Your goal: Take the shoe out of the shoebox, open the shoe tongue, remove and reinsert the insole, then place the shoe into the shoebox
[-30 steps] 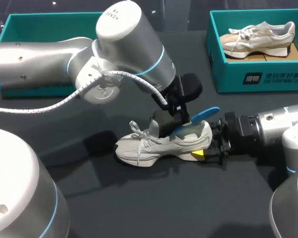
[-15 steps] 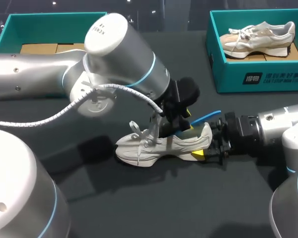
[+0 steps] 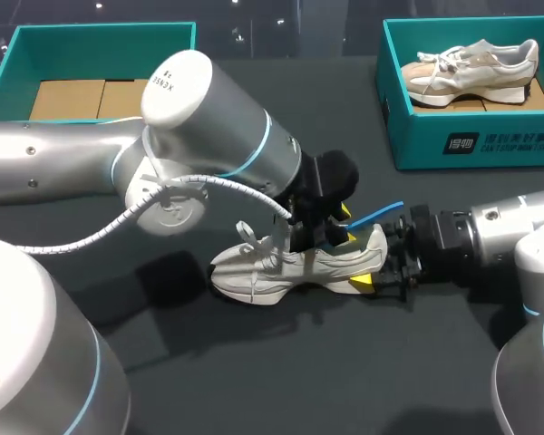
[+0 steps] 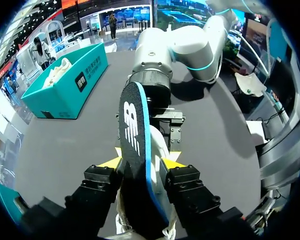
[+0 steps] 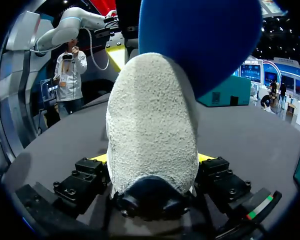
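The left gripper [image 4: 141,163] is clamped on the blue insole [image 4: 135,125], with a yellow-tipped finger pressing each long edge. The insole's lower end appears to reach down into the opening of the shoe [image 3: 286,267], while its heel end sticks up and out over the collar. The right gripper [image 5: 151,165] pinches the shoe's heel from both sides and holds the shoe upright on the dark table [image 3: 254,381], toe toward the robot's left. The empty shoebox [image 3: 9,54] stands well apart, at the table's far left.

The likeliest trouble is the insole itself. It looks thin and flexible, and it is gripped across its width, so a push toward the toe could fold it instead of sliding it flat. Its front edge could also catch on the tongue or lining (that spot is hidden behind the left wrist in the head view) and bunch up short of the toe. Only the heel is held, so a hard push along the shoe could make it pivot or slip out of the right fingers. If the left fingers let go too soon, the raised heel end might sit proud of the collar rather than seat.
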Motion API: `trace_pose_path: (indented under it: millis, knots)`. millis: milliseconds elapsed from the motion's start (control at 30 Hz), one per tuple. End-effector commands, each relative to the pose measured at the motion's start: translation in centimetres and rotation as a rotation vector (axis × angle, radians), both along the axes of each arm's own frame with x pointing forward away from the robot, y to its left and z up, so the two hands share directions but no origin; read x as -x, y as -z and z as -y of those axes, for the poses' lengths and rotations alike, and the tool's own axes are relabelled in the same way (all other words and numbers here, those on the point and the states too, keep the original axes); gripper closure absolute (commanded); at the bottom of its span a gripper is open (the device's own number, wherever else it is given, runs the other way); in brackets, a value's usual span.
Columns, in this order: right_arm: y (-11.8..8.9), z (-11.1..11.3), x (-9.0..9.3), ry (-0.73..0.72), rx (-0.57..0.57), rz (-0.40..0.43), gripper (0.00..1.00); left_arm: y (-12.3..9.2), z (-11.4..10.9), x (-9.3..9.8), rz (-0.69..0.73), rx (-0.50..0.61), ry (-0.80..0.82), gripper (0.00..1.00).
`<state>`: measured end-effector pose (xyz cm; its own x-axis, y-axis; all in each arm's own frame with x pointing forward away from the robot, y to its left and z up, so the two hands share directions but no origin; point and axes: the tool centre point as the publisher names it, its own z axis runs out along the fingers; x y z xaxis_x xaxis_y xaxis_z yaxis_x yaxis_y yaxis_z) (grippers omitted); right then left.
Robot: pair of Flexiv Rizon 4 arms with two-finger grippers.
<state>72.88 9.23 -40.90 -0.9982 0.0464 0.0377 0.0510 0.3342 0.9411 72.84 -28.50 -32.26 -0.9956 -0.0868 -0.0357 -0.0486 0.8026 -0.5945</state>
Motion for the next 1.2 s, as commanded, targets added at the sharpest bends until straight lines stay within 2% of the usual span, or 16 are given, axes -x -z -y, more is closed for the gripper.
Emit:
trace_pose_path:
  millis: [33, 300, 367, 400, 433, 467, 733, 967, 1200]
  knots:
    - [0.0, -0.1, 0.1, 0.002, 0.003, 0.0, 1.0, 0.7, 0.6, -0.1, 0.005, 0.005, 0.0, 0.53]
    - [0.0, -0.1, 0.1, 0.002, 0.003, 0.0, 1.0, 1.5, 1.6, -0.8, 0.003, -0.003, -0.013, 0.56]
    - [0.0, -0.1, 0.1, 0.002, 0.003, 0.0, 1.0, 1.6, 1.7, -1.0, -0.003, -0.004, -0.017, 0.67]
    - [0.0, -0.1, 0.1, 0.002, 0.003, 0.0, 1.0, 1.6, 1.8, -1.0, -0.007, -0.003, -0.016, 0.79]
    - [0.0, -0.1, 0.1, 0.002, 0.003, 0.0, 1.0, 1.6, 1.8, -1.0, -0.009, -0.001, -0.014, 0.95]
    - [0.0, -0.1, 0.1, 0.002, 0.003, 0.0, 1.0, 1.5, 1.7, -1.1, -0.011, 0.001, -0.01, 1.0]
    - [0.0, -0.1, 0.1, 0.002, 0.003, 0.0, 1.0, -0.8, 2.1, -1.4, -0.059, -0.006, 0.052, 1.0]
    - [0.0, -0.1, 0.1, 0.002, 0.003, 0.0, 1.0, -5.3, 3.1, 0.0, -0.084, 0.051, 0.159, 1.0]
    - [0.0, -0.1, 0.1, 0.002, 0.003, 0.0, 1.0, -5.3, 3.1, 0.0, -0.084, 0.051, 0.159, 1.0]
